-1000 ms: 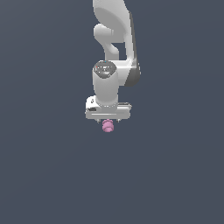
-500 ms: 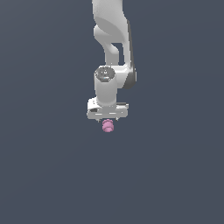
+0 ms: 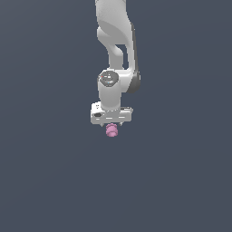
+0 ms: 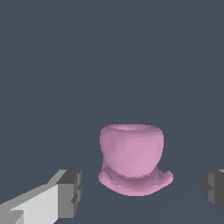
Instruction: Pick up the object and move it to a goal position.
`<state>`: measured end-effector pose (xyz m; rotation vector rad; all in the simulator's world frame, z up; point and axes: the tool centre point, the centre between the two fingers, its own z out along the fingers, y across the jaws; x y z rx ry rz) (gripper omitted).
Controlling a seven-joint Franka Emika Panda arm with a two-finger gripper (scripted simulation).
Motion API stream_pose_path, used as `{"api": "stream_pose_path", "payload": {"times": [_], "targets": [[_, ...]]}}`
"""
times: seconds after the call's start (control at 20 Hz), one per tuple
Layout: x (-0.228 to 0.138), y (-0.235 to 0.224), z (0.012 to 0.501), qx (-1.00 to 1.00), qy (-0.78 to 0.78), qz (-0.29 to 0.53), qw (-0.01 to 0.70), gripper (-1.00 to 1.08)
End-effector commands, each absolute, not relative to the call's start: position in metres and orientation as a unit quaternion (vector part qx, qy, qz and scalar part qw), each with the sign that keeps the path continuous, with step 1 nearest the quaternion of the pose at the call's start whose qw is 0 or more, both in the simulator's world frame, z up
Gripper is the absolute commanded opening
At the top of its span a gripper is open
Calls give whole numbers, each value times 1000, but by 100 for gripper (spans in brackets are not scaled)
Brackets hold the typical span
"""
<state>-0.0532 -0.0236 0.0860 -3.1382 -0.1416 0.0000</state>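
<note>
Plain slate-grey ground fills both views, with no edge, corner or seam to place anything by. From the top of the exterior view the white arm point(image 3: 118, 41) reaches straight down, its wrist ending in the wide white gripper point(image 3: 111, 125).

Directly under that gripper, about centred on its width, sits the pink object point(image 3: 111, 131). It is far narrower than the gripper body. Its upper part meets the underside of the gripper in the exterior view, where the short fingers are too small to make out.

The wrist view shows the relation more clearly. The object point(image 4: 132, 162) appears as a rounded pink cup shape with a flared, wavy skirt at its near end. It lies between the two dark-tipped fingers point(image 4: 70, 194), roughly midway, with the gripper point(image 4: 142, 190) spread wide around it. Grey ground shows in the gap on each side, so neither finger touches the pink piece. The jaws stand released, well wider than the object, and nothing is grasped.

Whether the object rests on the grey ground or hangs above it cannot be told; no shadow shows.
</note>
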Motion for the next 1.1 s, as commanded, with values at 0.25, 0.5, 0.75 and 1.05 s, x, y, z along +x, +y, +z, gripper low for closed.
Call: {"api": "stream_pose_path", "payload": {"times": [0.25, 0.5, 0.75, 1.05], "targets": [[-55, -24, 54, -999, -46, 0, 0, 100], [-55, -24, 41, -999, -46, 0, 0, 100], [-54, -24, 40, -999, -46, 0, 0, -100], [-54, -24, 40, -999, -46, 0, 0, -100]]}}
